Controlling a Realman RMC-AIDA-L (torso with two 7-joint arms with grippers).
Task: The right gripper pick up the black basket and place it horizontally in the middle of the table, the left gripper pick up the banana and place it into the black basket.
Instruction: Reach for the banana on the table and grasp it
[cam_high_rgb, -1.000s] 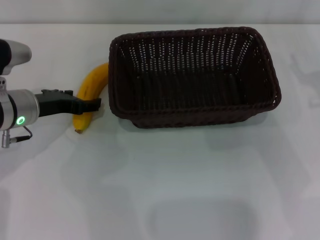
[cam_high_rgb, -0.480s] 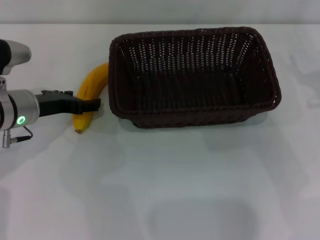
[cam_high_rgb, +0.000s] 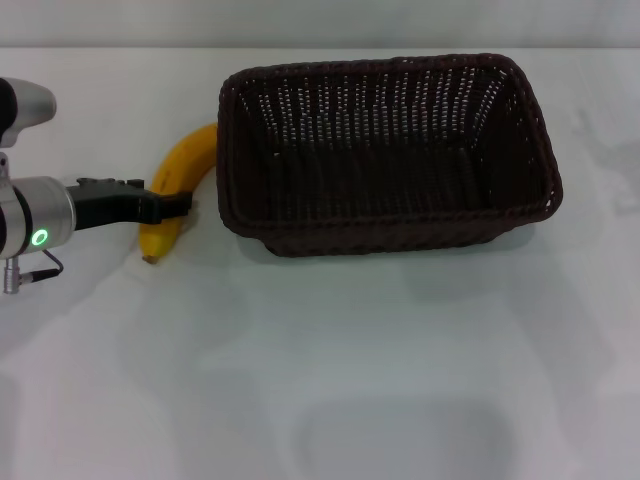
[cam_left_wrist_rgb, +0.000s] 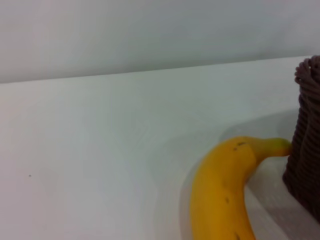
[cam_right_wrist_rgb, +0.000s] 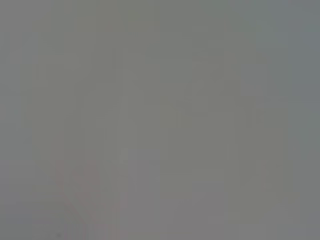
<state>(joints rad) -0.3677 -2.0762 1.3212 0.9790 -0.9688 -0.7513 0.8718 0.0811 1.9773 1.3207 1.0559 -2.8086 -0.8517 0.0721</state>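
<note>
1. The left claw (cam_high_rgb: 178, 203) comes in from the left edge of the head view, low over the white table (cam_high_rgb: 380, 360), with its silver wrist and green ring light trailing behind it.
2. Its black fingers sit right across the middle of the banana (cam_high_rgb: 178, 182), and they are still open, with the yellow body showing on both the far side and the near side of the fingers.
3. The banana curves away from the claw: the greenish stem end points to the far side and lies just beside the basket's left wall, while the dark tip lies on the near side of the fingers, on the table.
4. In the left wrist view the banana (cam_left_wrist_rgb: 225, 200) fills the lower part, and its stem end looks to be touching or nearly touching the woven rim of the black basket (cam_left_wrist_rgb: 306, 135).
5. The black basket (cam_high_rgb: 385, 150) sits just past the fingertips, long side across the table, open side up.
6. The right claw isn't visible anywhere; its wrist view is just plain grey.
</note>
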